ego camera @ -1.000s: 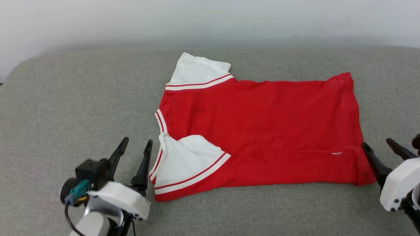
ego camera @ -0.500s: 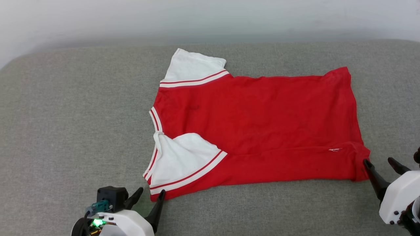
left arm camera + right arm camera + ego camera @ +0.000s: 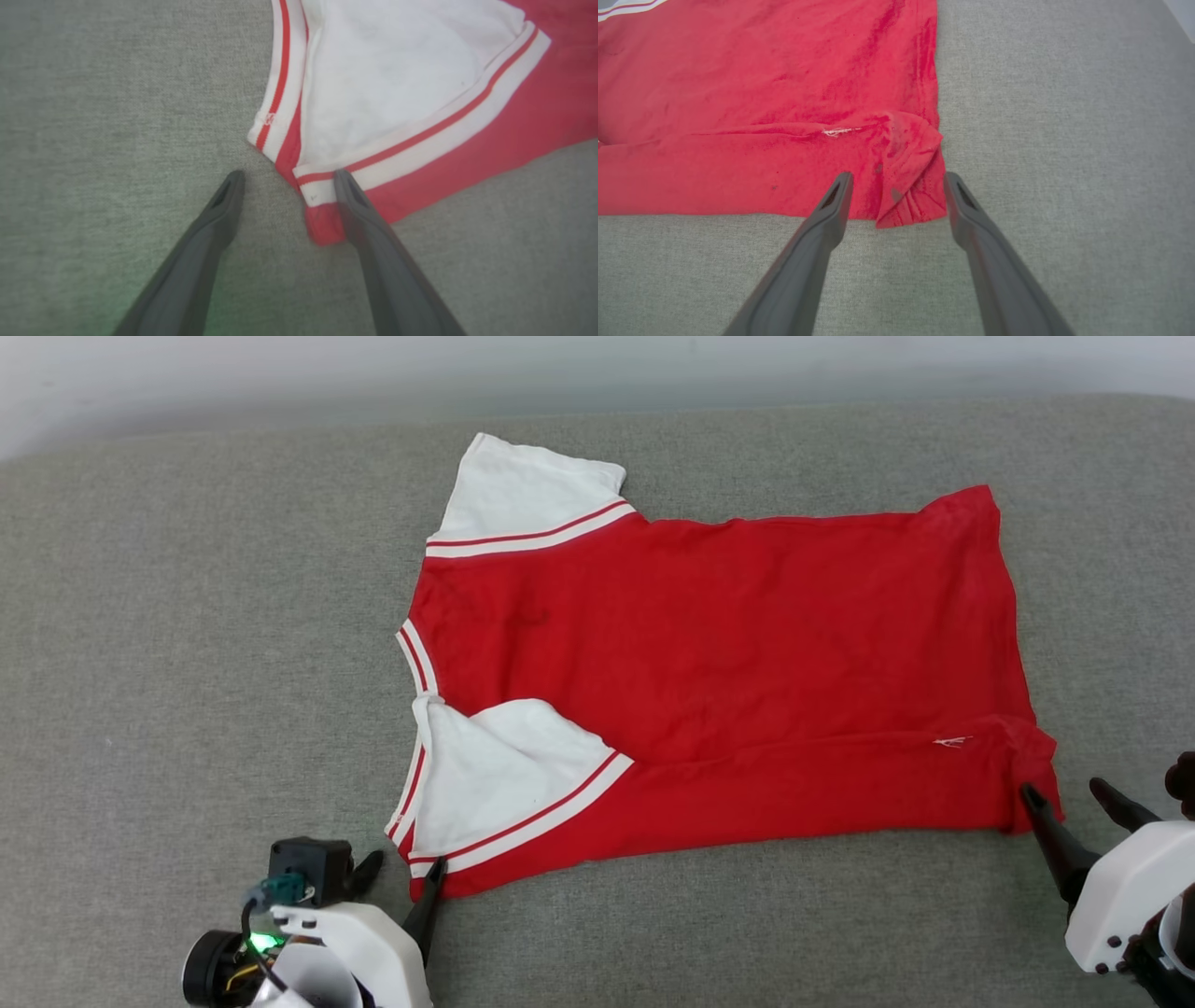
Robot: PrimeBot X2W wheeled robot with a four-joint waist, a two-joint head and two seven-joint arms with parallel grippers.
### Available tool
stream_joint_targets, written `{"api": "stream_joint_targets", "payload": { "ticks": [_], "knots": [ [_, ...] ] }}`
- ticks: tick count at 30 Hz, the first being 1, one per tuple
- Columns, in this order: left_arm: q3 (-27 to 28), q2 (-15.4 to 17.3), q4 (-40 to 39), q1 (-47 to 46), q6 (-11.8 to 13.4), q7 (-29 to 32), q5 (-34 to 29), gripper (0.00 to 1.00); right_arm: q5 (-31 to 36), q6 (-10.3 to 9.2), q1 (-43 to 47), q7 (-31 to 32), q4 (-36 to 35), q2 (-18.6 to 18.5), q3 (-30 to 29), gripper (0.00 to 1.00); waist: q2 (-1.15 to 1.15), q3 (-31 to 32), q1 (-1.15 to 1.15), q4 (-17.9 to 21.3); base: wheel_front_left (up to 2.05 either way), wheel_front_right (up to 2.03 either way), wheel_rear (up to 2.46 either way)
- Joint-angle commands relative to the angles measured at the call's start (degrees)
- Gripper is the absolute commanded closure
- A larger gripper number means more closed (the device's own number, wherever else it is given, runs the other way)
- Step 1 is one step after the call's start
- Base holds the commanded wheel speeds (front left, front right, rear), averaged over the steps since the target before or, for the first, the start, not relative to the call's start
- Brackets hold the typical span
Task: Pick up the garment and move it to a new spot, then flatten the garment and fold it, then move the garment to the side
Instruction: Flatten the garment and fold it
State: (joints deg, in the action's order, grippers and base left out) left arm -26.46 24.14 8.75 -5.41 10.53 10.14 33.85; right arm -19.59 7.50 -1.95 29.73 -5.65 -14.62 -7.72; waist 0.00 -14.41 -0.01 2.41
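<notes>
The garment (image 3: 728, 644) lies spread on the grey cushion, plain red side up, collar to the left and hem to the right. Its far white sleeve lies flat and its near white sleeve is folded onto the body. My left gripper (image 3: 404, 865) is open at the garment's near left corner. In the left wrist view the left gripper (image 3: 288, 175) straddles that corner of the garment (image 3: 387, 93), one finger over the striped trim. My right gripper (image 3: 1062, 791) is open at the near hem corner. In the right wrist view the right gripper (image 3: 898, 176) brackets the rumpled corner of the garment (image 3: 738, 93).
The grey cushion (image 3: 187, 644) stretches wide to the left of the garment and along the near edge. A pale wall (image 3: 280, 373) runs behind its far edge. A narrower strip of cushion lies right of the hem.
The head camera has tilted, shifting the whole picture. My left gripper has drawn back from beside the collar to the near left corner. My right gripper stays by the hem corner.
</notes>
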Motion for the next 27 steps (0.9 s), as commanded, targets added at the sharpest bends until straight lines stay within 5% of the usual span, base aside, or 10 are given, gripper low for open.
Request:
{"api": "stream_joint_targets", "payload": {
  "ticks": [1,2,5,16,27],
  "knots": [
    [-1.77,-0.13,3.69,1.95,-0.38,3.81,0.95,0.62,-0.18,-0.03,-0.11,-0.48,0.13,-0.16,0.08,0.00,0.00,-0.17,0.01,-0.04,0.00,0.00,0.00],
    [-2.64,-0.08,4.38,2.42,-0.98,5.22,1.16,1.00,-0.20,-0.03,-0.11,-0.52,0.24,-0.29,0.05,0.00,0.00,-0.22,0.01,-0.10,0.00,0.00,0.00],
    [-4.47,-0.14,4.98,2.89,-2.89,6.66,1.72,1.00,-0.01,-0.03,-0.40,-0.93,0.62,-0.98,0.13,0.00,0.00,0.05,0.01,-0.44,0.00,0.00,0.00],
    [-0.90,-1.18,-2.85,-0.79,-4.19,-5.46,0.70,1.00,1.87,-0.03,-1.68,0.43,5.34,-3.41,0.53,0.00,0.00,2.92,0.01,-3.22,0.00,0.00,0.00],
    [-1.39,-0.12,-11.98,-1.97,-3.87,-6.01,-0.68,1.00,5.12,-0.03,-5.48,3.56,15.71,-2.60,-0.61,0.00,0.00,0.86,0.01,-5.38,0.00,0.00,0.00]
  ]
}}
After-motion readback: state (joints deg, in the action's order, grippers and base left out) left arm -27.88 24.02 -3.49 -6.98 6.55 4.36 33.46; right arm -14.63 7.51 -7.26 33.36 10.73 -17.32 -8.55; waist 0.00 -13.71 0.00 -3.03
